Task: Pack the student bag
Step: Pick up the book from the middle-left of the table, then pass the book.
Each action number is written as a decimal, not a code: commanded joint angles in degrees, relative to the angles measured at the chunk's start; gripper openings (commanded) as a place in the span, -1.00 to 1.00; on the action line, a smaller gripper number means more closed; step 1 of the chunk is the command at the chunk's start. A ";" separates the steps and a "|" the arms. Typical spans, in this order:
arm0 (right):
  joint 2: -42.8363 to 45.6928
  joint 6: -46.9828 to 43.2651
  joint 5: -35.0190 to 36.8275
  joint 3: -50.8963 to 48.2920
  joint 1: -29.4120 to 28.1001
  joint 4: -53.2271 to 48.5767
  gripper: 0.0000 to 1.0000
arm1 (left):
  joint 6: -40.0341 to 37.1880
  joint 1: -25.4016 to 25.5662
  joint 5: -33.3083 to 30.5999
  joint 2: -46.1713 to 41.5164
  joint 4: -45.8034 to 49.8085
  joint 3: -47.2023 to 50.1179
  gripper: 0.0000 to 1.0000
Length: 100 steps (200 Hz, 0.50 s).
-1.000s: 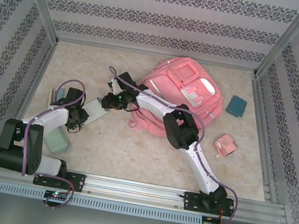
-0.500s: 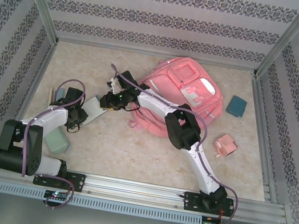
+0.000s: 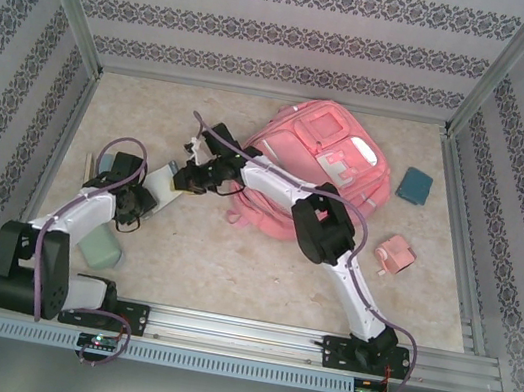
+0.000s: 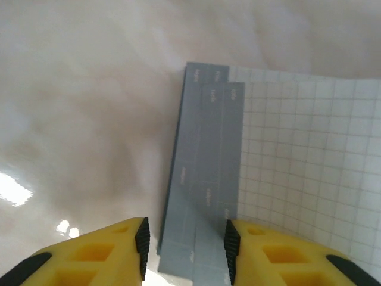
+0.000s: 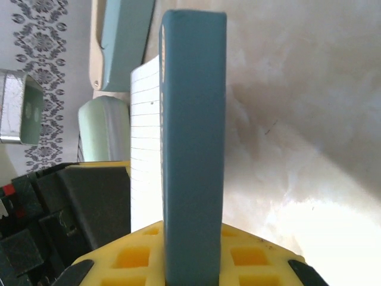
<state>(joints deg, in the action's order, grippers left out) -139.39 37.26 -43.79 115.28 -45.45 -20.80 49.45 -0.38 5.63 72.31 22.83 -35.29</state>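
Observation:
The student bag [image 3: 324, 161], big and pink, lies at the back centre of the table. Left of it a blue-grey notebook [image 3: 166, 189] with squared pages is held between the two arms. My right gripper [image 3: 184, 176] reaches leftward across the bag's front corner and is shut on the notebook; in the right wrist view the notebook's edge [image 5: 193, 119] stands upright, clamped in that gripper [image 5: 193, 256]. My left gripper [image 4: 186, 250] is open, its pads [image 4: 141, 244] standing on either side of the notebook's blue cover [image 4: 205, 179]. From above, the left gripper [image 3: 143, 197] sits at the notebook's near-left end.
A mint green case [image 3: 99, 246] lies beside the left arm. A flat pale item [image 3: 94, 167] rests near the left wall. A teal pouch [image 3: 412, 184] and a small pink object [image 3: 395, 252] lie right of the bag. Metal posts and patterned walls surround the table.
The right gripper moved slightly left and closed on the notebook. The left gripper's jaws spread apart from the notebook.

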 commanded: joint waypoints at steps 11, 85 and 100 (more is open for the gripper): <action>10.62 1.34 -0.14 -4.07 3.08 4.86 -1.00 | -0.32 0.38 9.30 -4.84 -0.51 -4.58 0.02; 26.07 5.04 1.38 -19.07 10.16 12.12 -1.00 | 9.67 0.38 25.70 -2.54 -20.63 -8.13 0.62; 28.35 4.21 3.18 -21.53 11.03 11.96 -1.00 | 12.16 0.38 27.50 -1.71 -24.83 -8.77 0.65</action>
<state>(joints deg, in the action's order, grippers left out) -115.50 41.25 -42.17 96.95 -34.96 -12.08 55.66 -0.38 26.35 69.17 9.32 -42.26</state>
